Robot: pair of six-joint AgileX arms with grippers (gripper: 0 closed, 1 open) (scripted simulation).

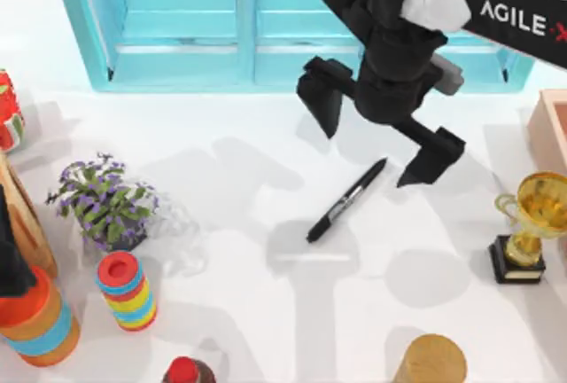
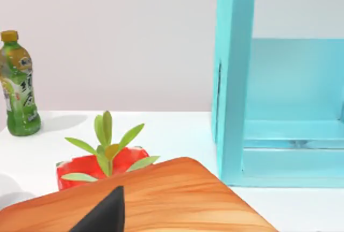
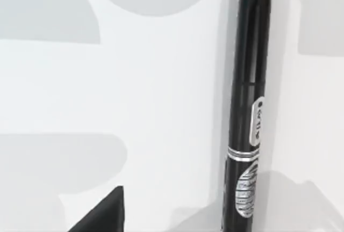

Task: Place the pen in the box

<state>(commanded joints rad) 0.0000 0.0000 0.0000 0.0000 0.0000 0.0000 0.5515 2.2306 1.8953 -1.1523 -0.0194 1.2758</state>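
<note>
The black pen point(image 1: 347, 199) with its pale label band lies slantwise on the white table, a little right of the middle. My right gripper point(image 1: 377, 131) hangs just above and behind the pen's far end, open, its two black fingers spread wide with nothing between them. In the right wrist view the pen point(image 3: 246, 108) runs lengthwise close below, beside one dark fingertip point(image 3: 102, 215). The salmon-pink box point(image 1: 551, 126) is cut off by the right edge of the table. My left arm point(image 1: 11, 254) is parked at the far left edge.
A big turquoise cabinet point(image 1: 266, 24) spans the back. A gold trophy point(image 1: 530, 223) stands just in front of the box. A purple-flowered plant point(image 1: 104, 201), a striped cylinder point(image 1: 127, 290), a wooden board point(image 2: 161, 200) and a green bottle point(image 2: 19, 84) crowd the left. A wooden cylinder point(image 1: 431, 361) stands at the front.
</note>
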